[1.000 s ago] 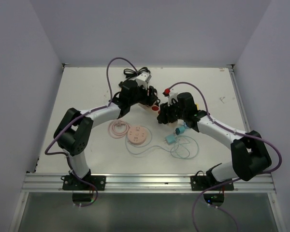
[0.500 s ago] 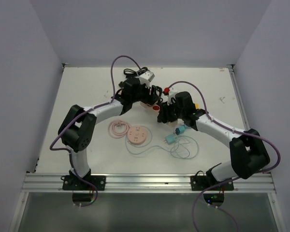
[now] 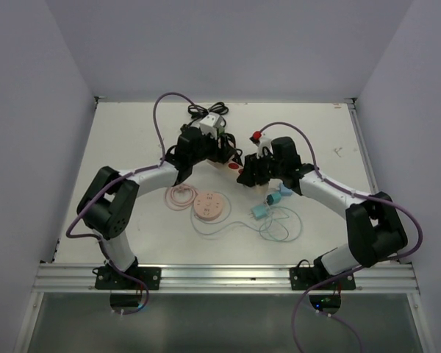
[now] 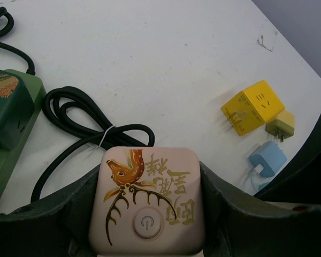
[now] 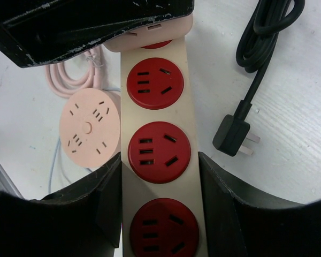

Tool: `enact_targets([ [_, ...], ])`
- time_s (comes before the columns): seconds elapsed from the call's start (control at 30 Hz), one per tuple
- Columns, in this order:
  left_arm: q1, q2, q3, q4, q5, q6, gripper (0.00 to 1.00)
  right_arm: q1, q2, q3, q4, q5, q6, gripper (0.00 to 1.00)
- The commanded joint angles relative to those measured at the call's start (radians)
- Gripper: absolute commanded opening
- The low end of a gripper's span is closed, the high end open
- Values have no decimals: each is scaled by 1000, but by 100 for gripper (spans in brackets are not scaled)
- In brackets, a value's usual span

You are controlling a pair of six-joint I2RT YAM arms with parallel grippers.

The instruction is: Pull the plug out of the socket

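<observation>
The left pincer pinches the pale cube plug at mid-bench — it sits over the left end socket of the red-socket strip. The right pincer is clamped on the strip's sides.

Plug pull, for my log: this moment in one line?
left gripper shut on plug | right gripper shut on power strip | unplugged: unclear
</observation>
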Motion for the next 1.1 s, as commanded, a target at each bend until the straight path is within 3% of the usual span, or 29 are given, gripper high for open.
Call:
enact_targets([
  [0.0, 80, -91, 13, 84, -108, 26, 0, -64, -14, -1, -74, 234, -18, 0],
  [0.2, 84, 21, 206, -143, -92, 75, 0, 136, -72, -9, -108, 505, -241, 0],
  [0.37, 86, 61, 302, -237, -99, 89, 0, 187, -31, 11, -145, 599, -249, 0],
  [0.57, 86, 38, 248, -193, -108, 92, 0, 120, -43, 11, -133, 488, -108, 0],
  [0.8, 86, -89, 35, 42, -63, 60, 0, -121, -42, -16, -82, 226, 108, 0],
  [0.97, 89, -71, 38, 24, -17, 71, 0, -141, -55, -16, -55, 151, 27, 0],
  [1.07, 90, -50, 78, -11, -7, 71, 0, -33, -112, -32, -58, 276, -106, 0],
])
